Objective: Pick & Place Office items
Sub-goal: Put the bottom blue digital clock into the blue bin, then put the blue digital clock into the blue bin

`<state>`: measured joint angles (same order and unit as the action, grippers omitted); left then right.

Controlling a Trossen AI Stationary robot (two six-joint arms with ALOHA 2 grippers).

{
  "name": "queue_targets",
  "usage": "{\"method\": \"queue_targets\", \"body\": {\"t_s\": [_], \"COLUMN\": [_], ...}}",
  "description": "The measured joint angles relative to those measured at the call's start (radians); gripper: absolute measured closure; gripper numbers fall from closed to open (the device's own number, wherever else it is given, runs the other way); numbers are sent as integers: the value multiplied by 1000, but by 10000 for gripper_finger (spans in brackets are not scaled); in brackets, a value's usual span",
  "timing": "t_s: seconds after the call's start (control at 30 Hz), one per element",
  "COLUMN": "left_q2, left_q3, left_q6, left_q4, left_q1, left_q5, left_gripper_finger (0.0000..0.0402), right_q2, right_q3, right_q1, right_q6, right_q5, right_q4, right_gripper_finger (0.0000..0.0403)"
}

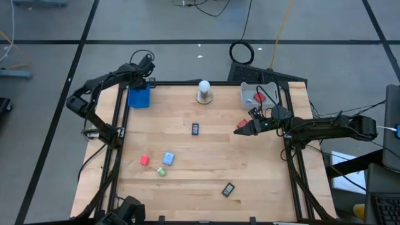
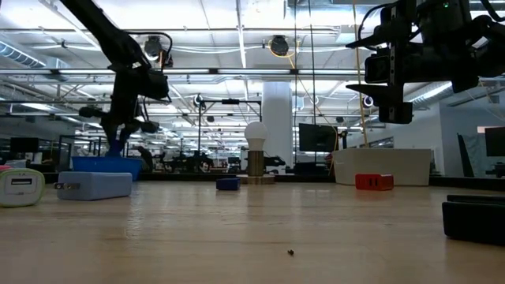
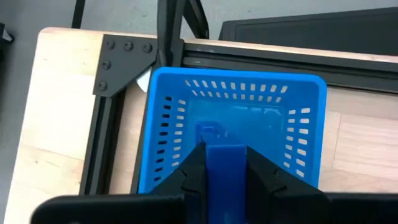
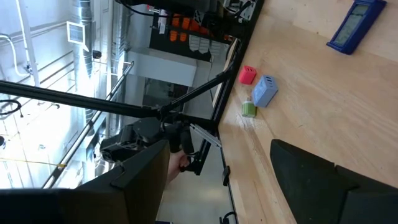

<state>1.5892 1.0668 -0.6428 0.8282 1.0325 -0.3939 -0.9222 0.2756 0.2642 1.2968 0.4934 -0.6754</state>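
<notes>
My left gripper [image 3: 225, 155] is above the blue tray [image 3: 168, 124] at the table's far left corner, shut on a blue flat piece [image 3: 225, 177]. My right gripper [image 4: 233, 186] stands open and level above the table's right side, with nothing between its fingers. On the table lie a red block [image 1: 144, 160], a light-blue block [image 1: 168, 158], a green bit [image 1: 161, 171], two dark pieces [image 1: 195, 129] [image 1: 228, 189], and another red block [image 1: 242, 123] close to the right gripper [image 1: 240, 130]. My left gripper pinches the blue piece by its two flat sides [image 3: 225, 163] between its two fingers. The fingers slant down from above toward the tray's opening. The piece hangs clear over the tray's inside; its far end points down into it.
A white ball on a round base [image 1: 204, 92] stands at the far middle. A grey tray [image 1: 258, 94] with a red piece stands at the far right. A black frame [image 3: 124, 56] runs along the table's edges beside the blue tray. The table's middle is bare wood.
</notes>
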Motion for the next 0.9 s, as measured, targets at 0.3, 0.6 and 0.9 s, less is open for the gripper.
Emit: {"method": "queue_targets", "body": {"t_s": [0.3,0.6,0.9], "left_q2": [29,29,29], "left_q3": [0,0,0], "left_q6": [-11,-6,39], "left_q4": [-9,-14,-16], "left_q1": [-2,1,-1], "left_q5": [0,-5,28], "left_gripper_finger": [346,312,238], "right_q2": [0,0,0], "right_q3": [0,0,0], "right_q1": [0,0,0], "right_q6": [0,0,0], "right_q5": [0,0,0], "right_q4": [0,-1,-1], "right_gripper_finger": [133,133,133]}}
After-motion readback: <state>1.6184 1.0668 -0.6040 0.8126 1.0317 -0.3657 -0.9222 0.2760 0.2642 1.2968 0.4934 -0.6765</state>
